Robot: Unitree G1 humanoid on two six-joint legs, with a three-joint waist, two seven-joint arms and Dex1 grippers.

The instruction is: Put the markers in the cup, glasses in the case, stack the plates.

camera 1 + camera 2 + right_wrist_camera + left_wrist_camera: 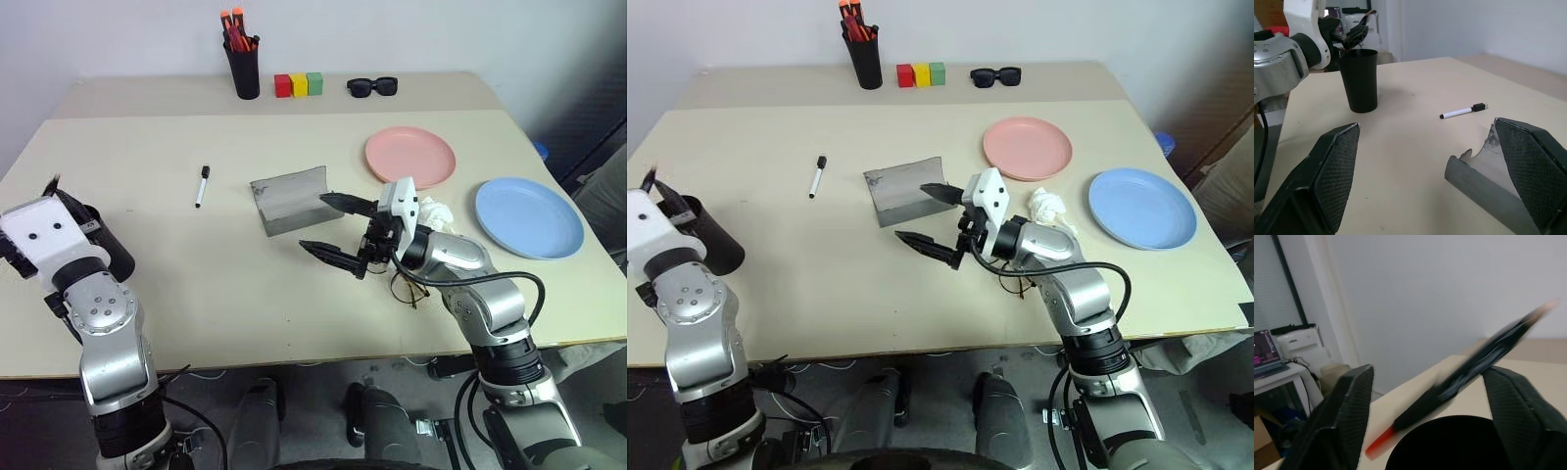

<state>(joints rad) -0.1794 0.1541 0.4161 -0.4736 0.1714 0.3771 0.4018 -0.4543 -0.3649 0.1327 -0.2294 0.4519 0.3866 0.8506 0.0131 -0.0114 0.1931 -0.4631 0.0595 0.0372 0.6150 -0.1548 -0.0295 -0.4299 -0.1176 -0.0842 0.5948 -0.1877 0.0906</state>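
My left gripper (1430,374) stands open right above the black cup (108,245), at the table's near left. A black marker with a red end (1474,364) slants between its spread fingers, blurred, red end low over the cup's mouth (1449,440). The white marker with a black cap (202,185) lies on the table left of the open grey case (289,199). My right gripper (338,228) is open and empty, pointing left just in front of the case. The wire-frame glasses (407,286) lie partly hidden under the right forearm. The pink plate (409,155) and blue plate (528,216) lie apart at the right.
A crumpled white tissue (436,211) lies between the plates and my right arm. At the back stand a black pen holder with orange-capped markers (242,59), three coloured blocks (298,84) and black sunglasses (372,86).
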